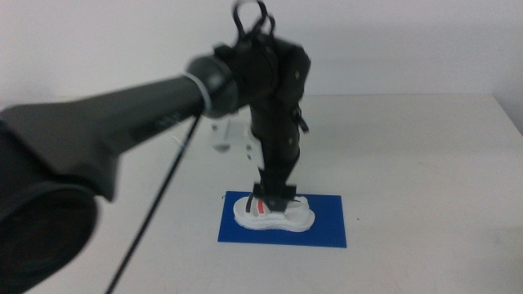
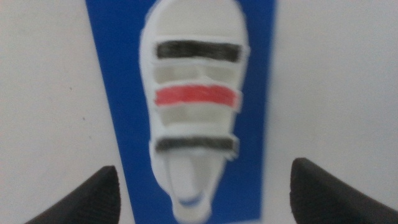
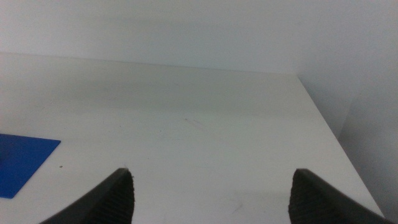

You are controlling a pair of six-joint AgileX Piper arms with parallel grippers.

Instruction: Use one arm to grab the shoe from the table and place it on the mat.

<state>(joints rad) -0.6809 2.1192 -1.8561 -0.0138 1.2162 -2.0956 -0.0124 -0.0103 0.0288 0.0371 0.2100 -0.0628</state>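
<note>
The white shoe (image 1: 273, 214) with two black straps and one red strap lies flat on the dark blue mat (image 1: 327, 222) on the white table (image 1: 425, 163). In the left wrist view the shoe (image 2: 194, 106) rests on the mat (image 2: 255, 74), seen from straight above. My left gripper (image 1: 274, 194) hangs just above the shoe, jaws wide open on either side of it and touching nothing (image 2: 202, 193). The right gripper (image 3: 211, 196) waits out of the middle view, open over bare table, with a corner of the mat (image 3: 22, 158) in its view.
The left arm's thick dark link (image 1: 106, 139) crosses the left half of the middle view, with a black cable (image 1: 155, 212) hanging beneath. A white bracket (image 1: 233, 139) sits behind the wrist. The table's right edge (image 3: 329, 124) shows beside the right gripper.
</note>
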